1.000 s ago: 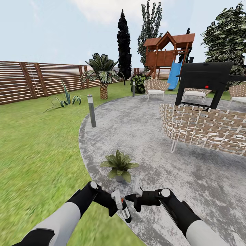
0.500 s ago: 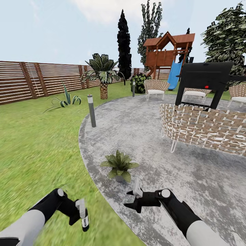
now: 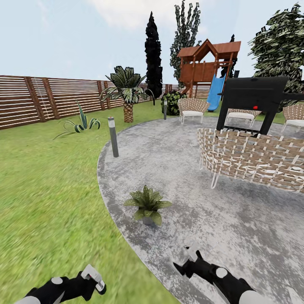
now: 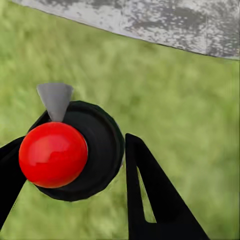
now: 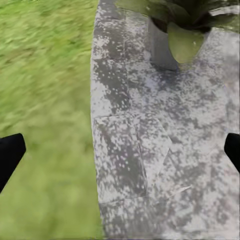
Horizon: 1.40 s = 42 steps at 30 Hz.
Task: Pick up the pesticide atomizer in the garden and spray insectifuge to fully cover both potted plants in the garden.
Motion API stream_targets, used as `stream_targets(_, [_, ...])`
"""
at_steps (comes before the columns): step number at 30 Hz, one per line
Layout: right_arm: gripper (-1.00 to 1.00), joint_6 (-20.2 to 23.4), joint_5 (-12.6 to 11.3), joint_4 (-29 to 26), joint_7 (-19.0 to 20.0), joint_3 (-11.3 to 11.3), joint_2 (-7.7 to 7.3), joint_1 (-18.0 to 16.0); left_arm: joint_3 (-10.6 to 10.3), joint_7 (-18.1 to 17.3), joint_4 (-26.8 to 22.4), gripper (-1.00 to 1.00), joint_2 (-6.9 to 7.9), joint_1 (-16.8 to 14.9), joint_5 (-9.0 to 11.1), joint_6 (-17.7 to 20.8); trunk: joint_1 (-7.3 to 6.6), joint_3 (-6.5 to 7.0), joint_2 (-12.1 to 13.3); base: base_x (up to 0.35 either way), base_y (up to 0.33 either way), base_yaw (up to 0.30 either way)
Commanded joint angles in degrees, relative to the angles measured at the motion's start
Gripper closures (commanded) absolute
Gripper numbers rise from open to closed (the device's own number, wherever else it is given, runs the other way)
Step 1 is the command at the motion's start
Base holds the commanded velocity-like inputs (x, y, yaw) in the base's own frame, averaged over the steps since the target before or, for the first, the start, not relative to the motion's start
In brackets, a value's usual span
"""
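One potted plant [image 3: 147, 204], a low rosette of speckled leaves in a grey pot, stands on the stone patio [image 3: 177, 152] near its grass edge. In the right wrist view the potted plant [image 5: 181, 35] is just ahead of my right gripper [image 5: 120, 150], whose fingers are spread wide. In the head view my right gripper [image 3: 188, 259] hangs low over the patio, short of the plant. My left gripper [image 3: 90, 282] is low over the lawn, shut on the pesticide atomizer [image 3: 94, 275]. The left wrist view looks down on the atomizer [image 4: 55, 155], with a red cap, black body and grey nozzle.
A grey bollard light [image 3: 113, 137] stands at the patio rim. A wicker sofa [image 3: 253, 158], black grill [image 3: 257, 99] and wicker chairs [image 3: 192, 109] occupy the right. A palm [image 3: 126, 90], striped agave [image 3: 80, 122] and wooden fence [image 3: 42, 99] border the lawn.
My left arm swung left and down over the grass with the atomizer, away from the right gripper. The right gripper then dropped lower. The plant has not moved.
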Motion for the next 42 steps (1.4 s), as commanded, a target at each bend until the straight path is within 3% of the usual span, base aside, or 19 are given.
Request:
stream_targets(1, [-1.0, -4.26, 0.47, 3.36, -4.65, -0.37, -0.02, 0.11, 0.09, 2.42, 0.42, 1.0, -0.12, 0.24, 2.57, -1.53, -0.01, -0.05, -0.02, 0.0, 0.0, 0.0])
stream_targets(2, [-1.0, -9.74, -0.33, 7.09, -10.74, -0.41, -0.04, 0.89, 0.09, 6.72, 1.41, 1.0, -0.46, 0.83, 6.52, -2.46, -0.01, -0.05, -0.02, 0.0, 0.0, 0.0])
stream_targets(3, [-1.0, -13.05, -1.56, 8.81, -14.58, -0.42, -0.02, 1.77, 0.1, 9.87, 1.86, 1.0, -0.87, 1.63, 8.9, -3.06, -0.01, -0.05, -0.02, 0.0, 0.0, 0.0])
stream_targets(5, [-1.0, -15.46, -4.75, 10.0, -19.26, -0.43, 0.06, 2.93, 0.1, 13.86, 2.17, 1.0, -1.21, 2.87, 11.4, -4.05, -0.01, -0.05, -0.02, 0.0, 0.0, 0.0])
stream_targets(6, [-1.0, -16.75, -9.63, 10.35, -22.74, -0.36, 0.25, 4.92, 0.1, 17.6, 2.32, 1.0, -1.36, 4.27, 13.72, -5.58, -0.01, -0.05, -0.02, 0.0, 0.0, 0.0])
stream_targets(8, [-1.0, -21.03, -14.19, 10.43, -24.71, -0.28, 0.54, 7.83, 0.1, 21.29, 2.46, 1.0, -1.8, 6.36, 17.2, -8.95, -0.01, -0.05, -0.02, 0.0, 0.0, 0.0])
stream_targets(9, [-1.0, -25.38, -15.14, 10.73, -25.16, -0.26, 0.6, 8.83, 0.1, 22.86, 2.5, 1.0, -2.56, 7.64, 18.93, -11.0, -0.01, -0.05, -0.02, 0.0, 0.0, 0.0])
stream_targets(11, [-1.0, -31.04, -15.61, 10.97, -25.41, -0.26, 0.65, 11.05, 0.1, 25.75, 2.52, 1.0, -3.66, 9.17, 20.42, -13.4, -0.01, -0.05, -0.02, 0.0, 0.0, 0.0])
stream_targets(16, [-1.0, -34.73, -15.87, 11.04, -25.43, -0.25, 0.65, 14.51, 0.1, 35.77, 2.52, 1.0, -4.96, 10.69, 21.15, -16.77, -0.01, -0.05, -0.02, 0.0, 0.0, 0.0])
stream_targets(19, [-1.0, -34.49, -15.81, 10.97, -25.33, -0.18, 0.72, 14.73, 0.1, 38.51, 2.49, 1.0, -5.39, 10.72, 21.16, -17.09, -0.01, -0.05, -0.02, 0.0, 0.0, 0.0])
stream_targets(26, [-1.0, -34.36, -15.73, 11.03, -25.18, -0.09, 0.73, 14.77, 0.1, 39.16, 2.47, 1.0, -6.73, 10.73, 21.16, -17.0, -0.01, -0.05, -0.02, 0.0, 0.0, 0.0])
stream_targets(42, [-1.0, -34.25, -15.69, 12.1, -25.24, -0.15, 0.72, 14.77, 0.19, 39.14, 2.7, 1.0, -6.89, 10.75, 21.16, -17.08, -0.01, -0.05, -0.02, 0.0, 0.0, 0.0])
